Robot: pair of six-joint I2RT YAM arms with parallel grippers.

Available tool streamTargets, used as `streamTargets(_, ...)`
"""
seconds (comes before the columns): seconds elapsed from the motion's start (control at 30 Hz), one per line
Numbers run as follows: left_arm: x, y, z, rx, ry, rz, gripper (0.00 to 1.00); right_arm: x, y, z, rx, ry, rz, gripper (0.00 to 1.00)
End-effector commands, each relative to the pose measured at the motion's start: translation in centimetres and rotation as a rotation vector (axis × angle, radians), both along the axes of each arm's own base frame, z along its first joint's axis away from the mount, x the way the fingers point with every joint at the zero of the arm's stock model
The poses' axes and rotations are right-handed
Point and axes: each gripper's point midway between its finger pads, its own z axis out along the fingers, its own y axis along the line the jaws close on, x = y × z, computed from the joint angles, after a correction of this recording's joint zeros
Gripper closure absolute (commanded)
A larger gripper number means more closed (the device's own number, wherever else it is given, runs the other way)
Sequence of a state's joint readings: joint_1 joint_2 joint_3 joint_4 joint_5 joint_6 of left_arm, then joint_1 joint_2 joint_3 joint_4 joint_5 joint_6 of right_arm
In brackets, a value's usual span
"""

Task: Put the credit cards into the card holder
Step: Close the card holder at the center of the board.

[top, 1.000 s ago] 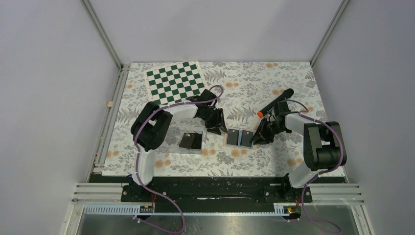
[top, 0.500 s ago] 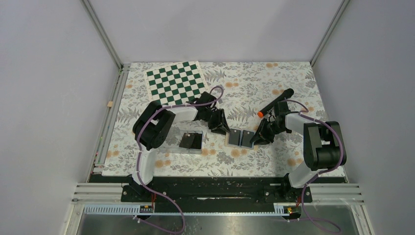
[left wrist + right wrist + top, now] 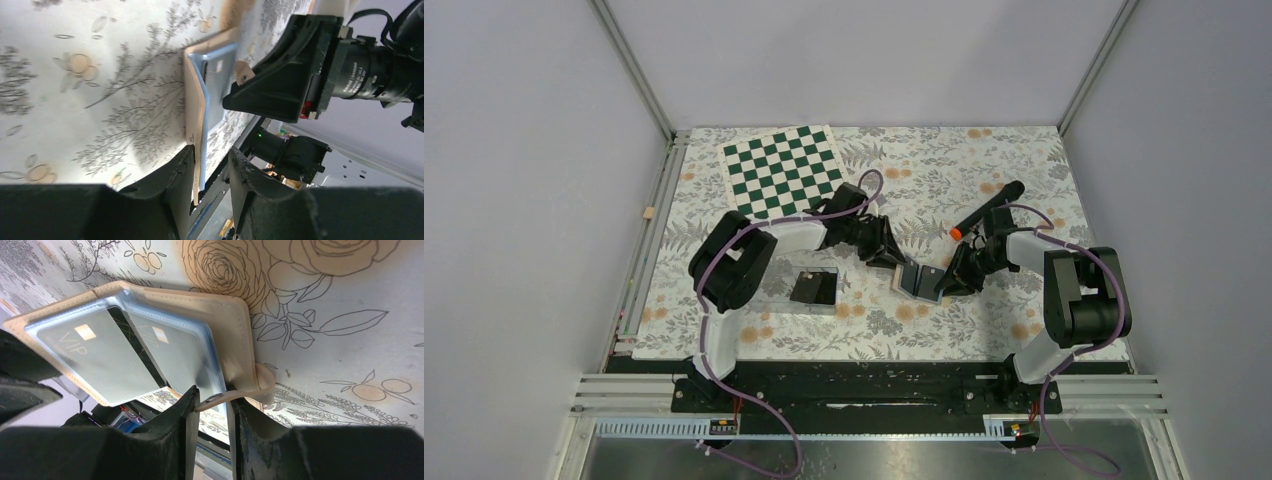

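Observation:
The tan card holder lies between my two grippers, half open, its left flap tilted up. In the right wrist view the card holder shows two cards marked VIP behind its light blue sleeves. My right gripper is part open at its right edge, by the snap strap. My left gripper is part open and straddles the raised left flap; one finger touches the tan outside, the other stands off the blue lining. Another black card lies in a clear tray.
The clear tray sits left of the card holder. A black marker with an orange tip lies behind my right gripper. A green checkerboard lies at the back left. The floral cloth covers the table.
My left gripper has moved right, onto the card holder's left edge, and the left flap has risen from flat toward the right half. My right gripper has stayed put.

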State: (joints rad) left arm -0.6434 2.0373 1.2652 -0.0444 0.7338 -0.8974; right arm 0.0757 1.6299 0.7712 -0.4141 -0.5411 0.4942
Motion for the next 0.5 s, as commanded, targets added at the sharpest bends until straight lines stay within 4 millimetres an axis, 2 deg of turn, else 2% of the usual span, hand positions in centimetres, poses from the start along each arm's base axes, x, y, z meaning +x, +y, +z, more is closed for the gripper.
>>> streamTargets(0.0, -0.9, -2.6, 4.1, -0.122, -0.050, -0.077, 0.68, 0.9, 0.0, 0.3, -0.004, -0.019, 0.004, 0.67)
streamTargets(0.3, -2.8, -5.9, 4.3, -0.160, -0.025, -0.173, 0.69, 1.0, -0.1, 0.7, -0.008, -0.028, 0.004, 0.67)
streamTargets(0.47, -3.4, -7.2, 3.6, -0.164, 0.005, -0.213, 0.68, 1.0, -0.4, 1.1, -0.029, -0.039, 0.011, 0.67)
